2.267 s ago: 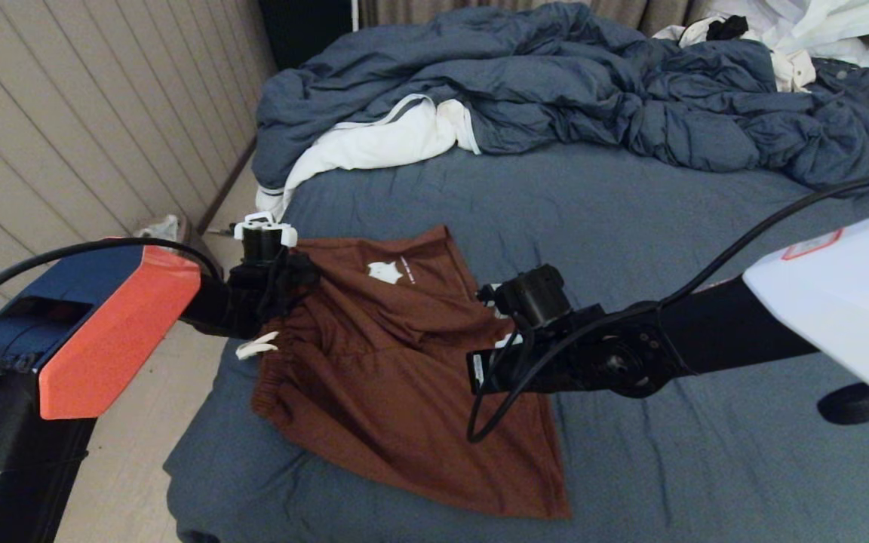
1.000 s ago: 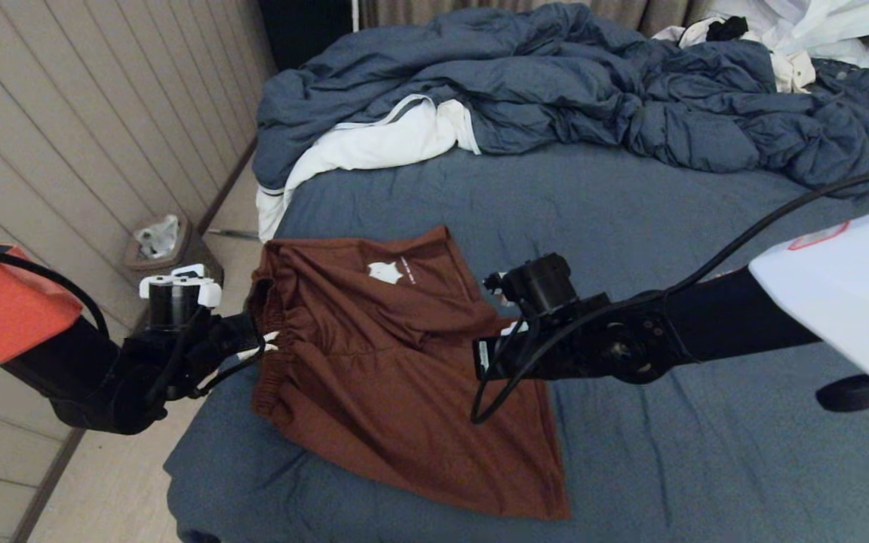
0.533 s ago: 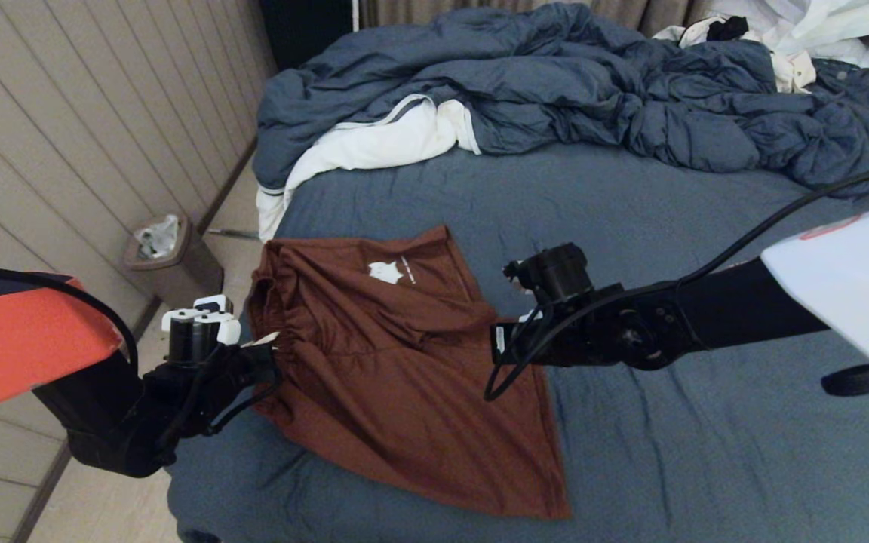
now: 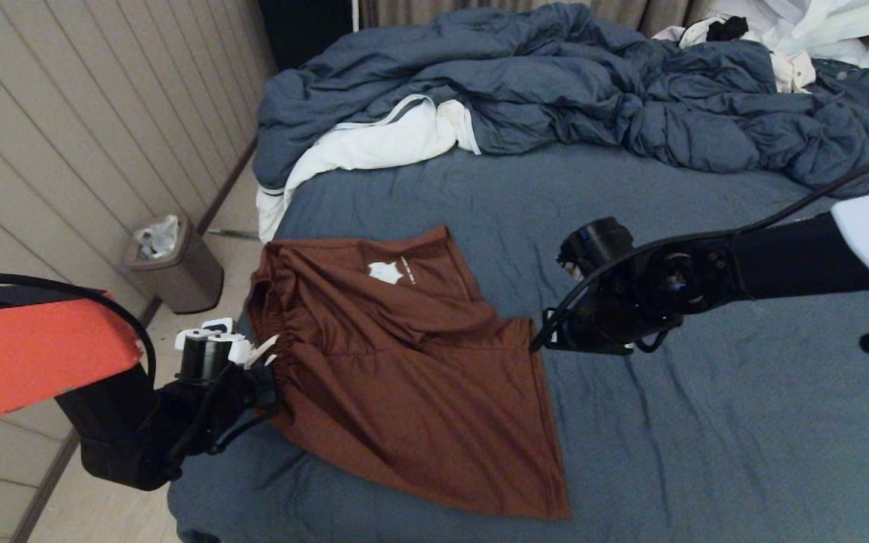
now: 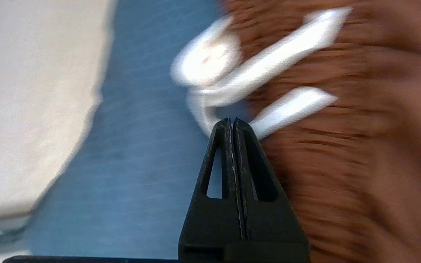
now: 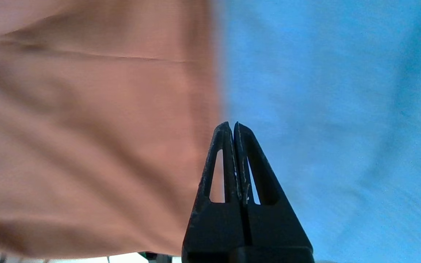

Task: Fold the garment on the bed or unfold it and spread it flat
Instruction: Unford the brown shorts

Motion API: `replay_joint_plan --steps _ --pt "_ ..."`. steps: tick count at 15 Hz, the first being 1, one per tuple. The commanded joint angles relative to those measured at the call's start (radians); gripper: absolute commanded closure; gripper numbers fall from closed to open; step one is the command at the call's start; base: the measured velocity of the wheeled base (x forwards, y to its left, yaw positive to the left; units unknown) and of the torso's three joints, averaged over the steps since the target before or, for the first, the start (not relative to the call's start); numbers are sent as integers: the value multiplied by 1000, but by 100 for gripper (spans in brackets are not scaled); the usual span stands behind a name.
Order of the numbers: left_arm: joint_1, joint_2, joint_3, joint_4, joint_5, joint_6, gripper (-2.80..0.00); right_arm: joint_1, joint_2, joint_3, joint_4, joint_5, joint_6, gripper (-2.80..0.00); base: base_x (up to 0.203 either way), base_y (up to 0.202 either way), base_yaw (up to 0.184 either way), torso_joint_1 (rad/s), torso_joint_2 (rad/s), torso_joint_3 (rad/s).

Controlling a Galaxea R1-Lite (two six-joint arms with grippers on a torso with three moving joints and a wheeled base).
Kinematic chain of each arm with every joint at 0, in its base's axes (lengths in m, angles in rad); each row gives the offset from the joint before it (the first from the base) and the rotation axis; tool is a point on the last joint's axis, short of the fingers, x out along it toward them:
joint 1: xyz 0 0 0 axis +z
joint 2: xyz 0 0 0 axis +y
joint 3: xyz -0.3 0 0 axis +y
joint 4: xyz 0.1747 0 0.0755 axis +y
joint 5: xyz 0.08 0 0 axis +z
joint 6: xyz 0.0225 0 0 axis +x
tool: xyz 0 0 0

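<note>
A large bed [image 4: 691, 452] with a wrinkled dark blue sheet fills most of the room. A rumpled blue duvet [image 4: 555, 83] is heaped across its far end, with white clothes [image 4: 374, 147] tucked under the duvet's left edge. Rust-brown shorts [image 4: 404, 377] lie on the near left part of the bed, partly bunched, waistband toward the left edge, a small white logo [image 4: 385, 271] on the far leg. A small bin [image 4: 174, 264] stands on the floor beside the bed. The right end effector [image 6: 234, 126] hangs above the sheet just beside the shorts' right edge, fingers pressed together and holding nothing. The left end effector [image 5: 231, 121] sits at the waistband by the white drawstring [image 5: 269, 62], fingers closed tight; I cannot tell whether it has pinched any cord or cloth
</note>
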Motion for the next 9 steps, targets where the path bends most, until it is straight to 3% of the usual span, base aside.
replay_joint_plan --steps 1,4,5,9 --pt "-18 -5 12 -22 36 -9 0 -45 -9 -19 64 -48 22 0 0 0 0 0 0 0" --pt "-18 -130 49 -21 34 -17 0 -76 -42 -19 127 -141 6 0 0 0 0 0 0 0" --pt "-18 -154 62 -21 33 -21 -280 -78 -51 -21 147 -147 -11 0 0 0 0 0 0 0" --pt "5 -222 60 2 31 -24 -280 -84 -55 -55 167 -187 -62 0 0 0 0 0 0 0"
